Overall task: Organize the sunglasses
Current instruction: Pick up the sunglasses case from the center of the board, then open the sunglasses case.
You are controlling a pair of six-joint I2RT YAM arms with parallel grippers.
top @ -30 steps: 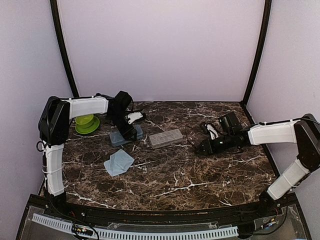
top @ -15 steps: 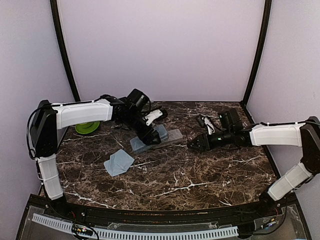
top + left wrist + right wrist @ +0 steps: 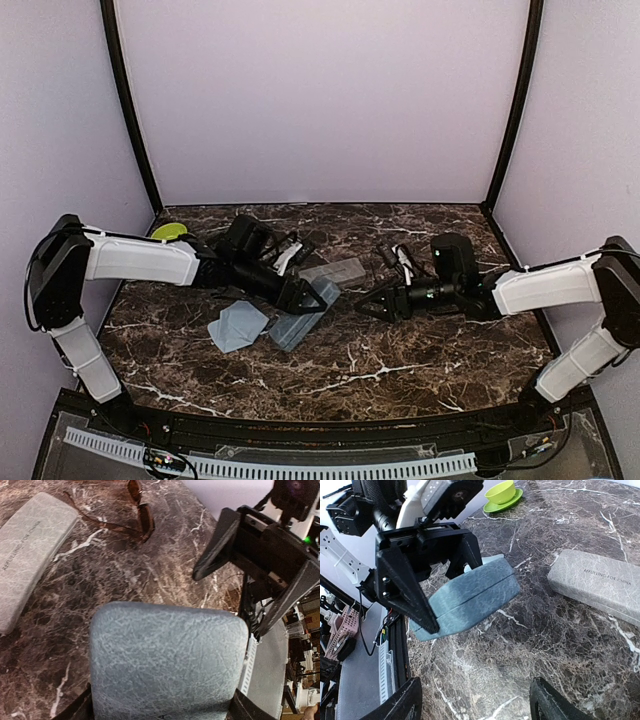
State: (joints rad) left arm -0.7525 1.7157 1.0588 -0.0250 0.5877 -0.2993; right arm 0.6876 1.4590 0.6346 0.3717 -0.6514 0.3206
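Op. view: the left gripper [image 3: 452, 597] is closed on a blue-grey textured rectangular case [image 3: 480, 587], fingers on both sides of it. The case hangs tilted over the dark brown marble table [image 3: 420, 350]; I cannot tell if its low corner touches the top. The right gripper [image 3: 367, 305] faces this case from near by, jaws spread wide, nothing btw them. The slim brown-framed sunglasses [image 3: 145, 517] lie on the marble just beside one end of a light grey rectangular case [image 3: 30, 555], apart from both grippers. A light blue square cloth [image 3: 237, 325] lies just beside the held case, on its left. A lime green bowl on its plate [image 3: 501, 491] stands at far left, approx. at the back edge.
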